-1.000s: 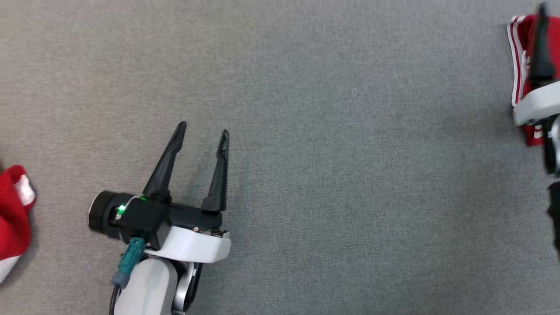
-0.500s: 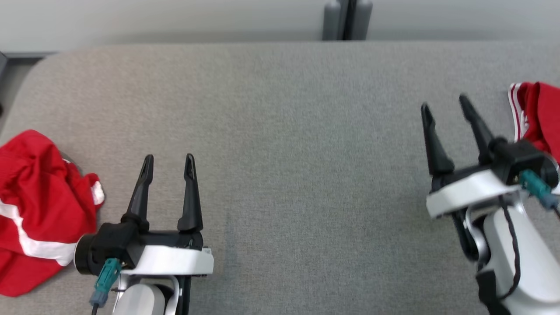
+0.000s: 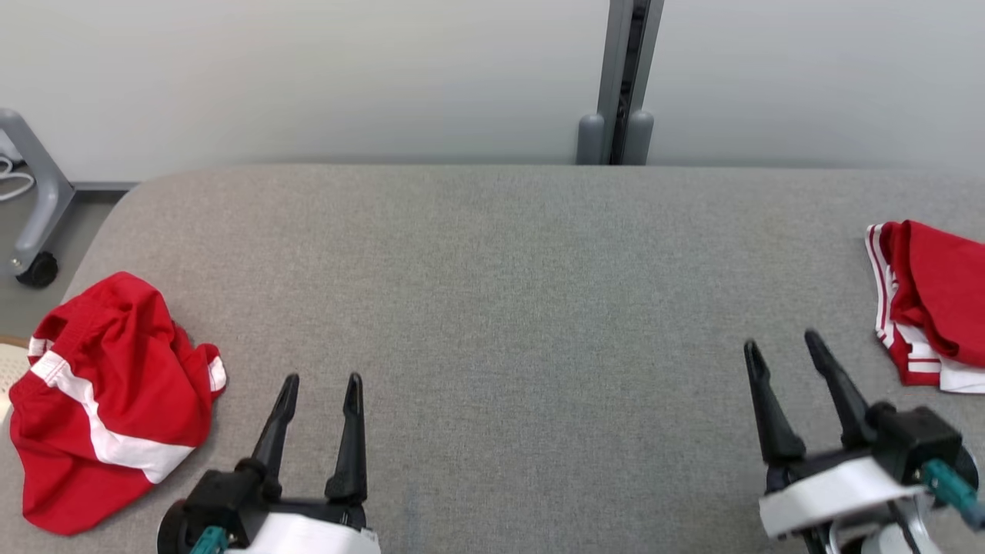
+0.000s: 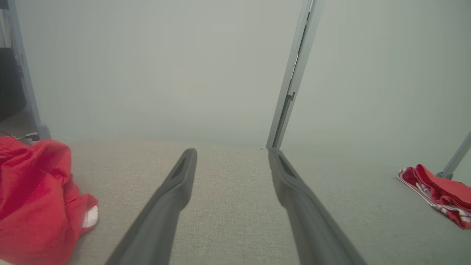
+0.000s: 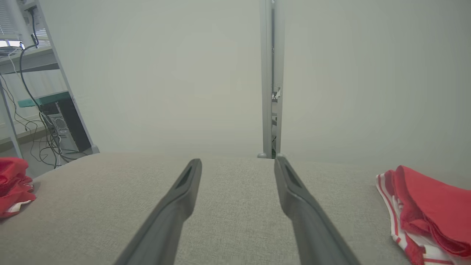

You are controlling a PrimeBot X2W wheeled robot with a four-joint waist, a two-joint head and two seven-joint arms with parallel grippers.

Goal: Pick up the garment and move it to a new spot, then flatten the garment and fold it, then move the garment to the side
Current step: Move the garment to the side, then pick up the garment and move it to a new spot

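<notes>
A crumpled red garment [image 3: 100, 400] with white stripes lies in a heap at the left end of the grey padded table [image 3: 500, 292]; the same garment [image 4: 33, 198] is at the left of the left wrist view. A folded red and white garment [image 3: 927, 315] lies flat at the right end and appears again [image 5: 423, 206] in the right wrist view. My left gripper [image 3: 322, 378] is open and empty, just right of the crumpled heap. My right gripper [image 3: 781, 342] is open and empty, a little left of the folded one. Both sets of fingers point toward the wall.
A pale wall with a grey vertical post [image 3: 625, 85] stands behind the table's far edge. A grey wheeled stand leg [image 3: 35, 208] is on the floor past the table's rounded left corner. Shelving with cables [image 5: 40, 95] stands at the far left.
The head camera has tilted up, bringing the far edge and wall into view. My right gripper, earlier over the folded garment, now stands left of it. Both grippers stay open.
</notes>
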